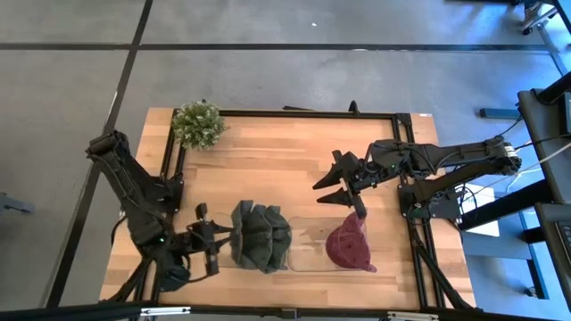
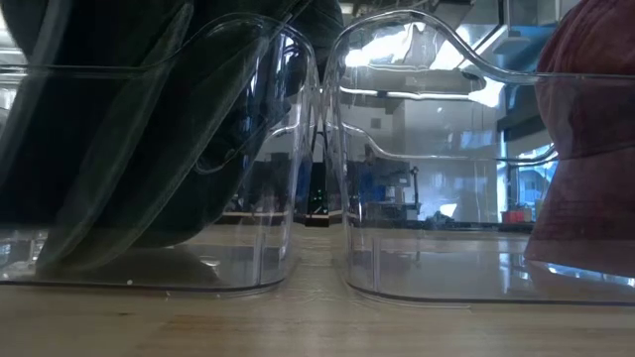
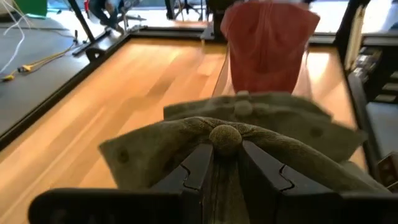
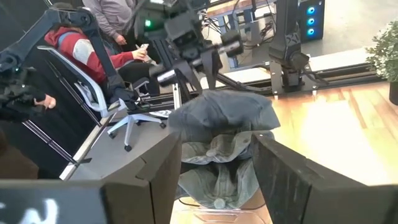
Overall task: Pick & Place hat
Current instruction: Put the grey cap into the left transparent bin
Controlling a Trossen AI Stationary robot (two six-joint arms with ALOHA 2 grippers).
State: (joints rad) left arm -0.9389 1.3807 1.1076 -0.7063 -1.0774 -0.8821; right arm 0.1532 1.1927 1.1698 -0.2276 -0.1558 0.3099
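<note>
A pile of dark green hats (image 1: 260,236) sits in the left clear bin (image 2: 159,268); it also fills the left wrist view (image 3: 249,134) and shows in the right wrist view (image 4: 217,168). A maroon hat (image 1: 350,245) lies in the right clear bin (image 2: 446,278), with its cloth (image 2: 590,149) against the wall, and stands to the right of the green ones (image 3: 267,50). My left gripper (image 1: 221,241) is at the pile's left side, shut on green cloth (image 3: 225,180). My right gripper (image 1: 335,189) hovers open above the table beyond the bins, its fingers spread partway (image 4: 217,186). My left gripper pinches a fold of a green hat just below its crown button (image 3: 225,138), with the cloth squeezed between the two fingers (image 3: 196,171). The fingers come in about level from the table's left. The hat rests on the pile in the bin.
A small potted plant (image 1: 198,123) stands at the table's far left corner. Bare wood (image 1: 268,169) lies between the plant and the bins. A black frame (image 1: 303,113) rims the table. People sit on chairs in the room behind (image 4: 93,37).
</note>
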